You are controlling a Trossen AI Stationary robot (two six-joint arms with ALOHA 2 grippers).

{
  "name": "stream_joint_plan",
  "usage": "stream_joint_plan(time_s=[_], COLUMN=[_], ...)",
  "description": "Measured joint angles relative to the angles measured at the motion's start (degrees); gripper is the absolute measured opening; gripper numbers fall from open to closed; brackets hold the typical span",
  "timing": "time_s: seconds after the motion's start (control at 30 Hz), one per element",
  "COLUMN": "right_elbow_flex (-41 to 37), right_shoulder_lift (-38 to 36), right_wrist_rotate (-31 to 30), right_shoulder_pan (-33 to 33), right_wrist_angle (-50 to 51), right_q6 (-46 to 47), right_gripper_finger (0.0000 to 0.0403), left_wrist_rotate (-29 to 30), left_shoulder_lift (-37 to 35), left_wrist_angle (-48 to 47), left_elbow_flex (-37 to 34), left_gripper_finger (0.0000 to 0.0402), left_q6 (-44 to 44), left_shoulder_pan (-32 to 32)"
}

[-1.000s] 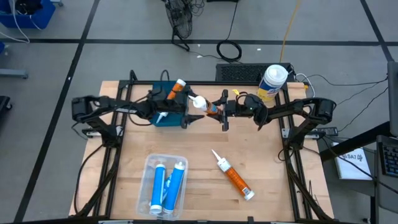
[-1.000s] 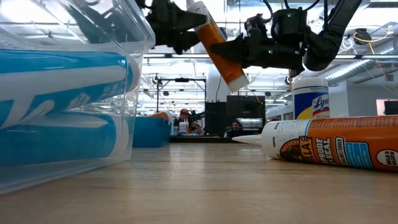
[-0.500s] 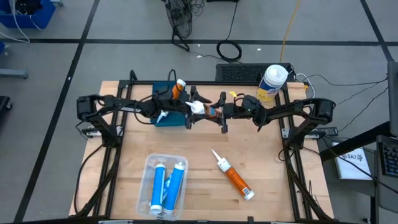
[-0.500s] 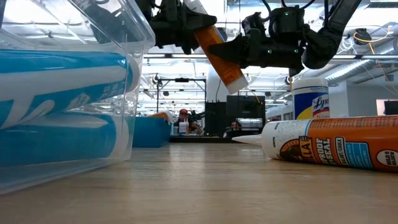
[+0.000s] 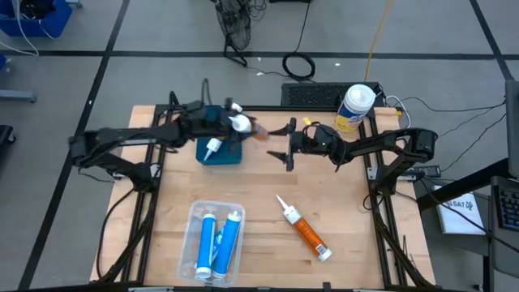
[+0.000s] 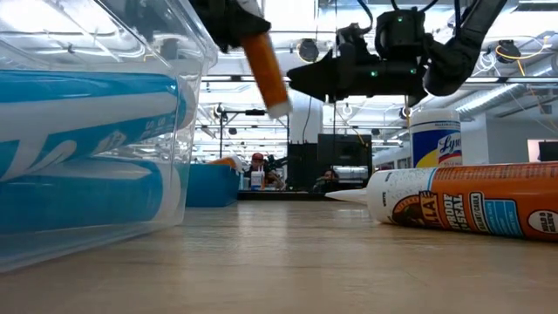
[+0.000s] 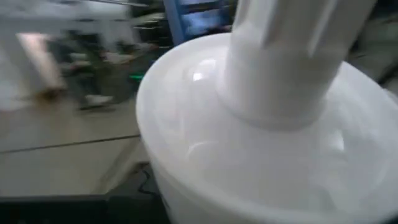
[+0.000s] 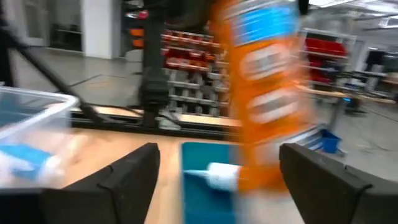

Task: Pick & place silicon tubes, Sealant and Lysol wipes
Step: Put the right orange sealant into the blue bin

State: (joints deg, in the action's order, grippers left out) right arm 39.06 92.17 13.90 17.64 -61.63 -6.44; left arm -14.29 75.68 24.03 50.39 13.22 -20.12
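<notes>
An orange sealant tube hangs above the far edge of the blue bin, with my left gripper shut on it. Its white nozzle end fills the left wrist view, where my fingers do not show. My right gripper stands open to the tube's right, apart from it. In the bin lies another tube, white nozzle showing. A second orange tube lies on the table at the near right. The Lysol wipes stand upright at the far right corner. My left gripper holds the orange sealant tube by its upper part, just below the white nozzle end; the fingers themselves are hidden. The tube hangs below the gripper, tilted, its lower end toward my right gripper, clear of the table and the bin.
A clear container with two blue tubes sits near the front edge at the left. Bare wood lies between it and the lying orange tube. Cables and a keyboard lie on the floor beyond the far edge.
My right gripper has opened and let go of the orange tube. My left gripper has closed on the tube's nozzle end and drawn it toward the table's left and far edge, over the blue bin. The tube now hangs from the left gripper alone.
</notes>
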Motion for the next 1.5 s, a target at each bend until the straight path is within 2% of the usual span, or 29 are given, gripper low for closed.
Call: stream_joint_plan(time_s=[0.13, 0.2, 0.3, 0.4, 0.63, 0.87, 1.27, 1.5], right_elbow_flex=[0.05, 0.05, 0.05, 0.05, 0.05, 0.05, 0.05, 0.05], right_shoulder_lift=[0.03, 0.03, 0.03, 0.03, 0.05, 0.07, 0.07, 0.07], right_wrist_rotate=[-2.1, -2.3, -1.83, -1.99, -1.87, -1.95, -2.08, -2.08], right_shoulder_pan=[-0.06, 0.08, 0.12, 0.33, 0.28, 0.28, 0.28, 0.28], right_wrist_angle=[0.24, 0.18, 0.13, -0.19, -0.23, 1.01, 1.1, 1.64], right_q6=[-0.22, -0.23, -0.3, -0.28, -0.26, -0.26, -0.23, -0.21], right_gripper_finger=[0.0324, 0.0321, 0.0312, 0.0303, 0.0287, 0.0281, 0.0281, 0.0281], left_wrist_rotate=[12.25, 16.25, 20.72, 22.01, 21.72, 21.57, 23.55, 23.94], left_shoulder_lift=[-8.89, -11.98, -14.02, -13.59, -6.34, 0.99, 3.81, 3.98], left_wrist_angle=[-14.9, -21.57, -30.27, -35.9, -37.74, -34.14, -33.66, -33.29], left_elbow_flex=[0.01, 0.11, 0.07, -0.35, -1.18, -1.14, -0.87, -1.05], left_gripper_finger=[0.0198, 0.0198, 0.0198, 0.0198, 0.0198, 0.0198, 0.0201, 0.0374], left_q6=[1.48, -0.11, -4.04, -8.45, -12.12, -12.31, -15.35, -13.51], left_shoulder_pan=[-0.02, -0.11, -0.17, -0.47, -0.59, -0.87, -1.6, -1.62])
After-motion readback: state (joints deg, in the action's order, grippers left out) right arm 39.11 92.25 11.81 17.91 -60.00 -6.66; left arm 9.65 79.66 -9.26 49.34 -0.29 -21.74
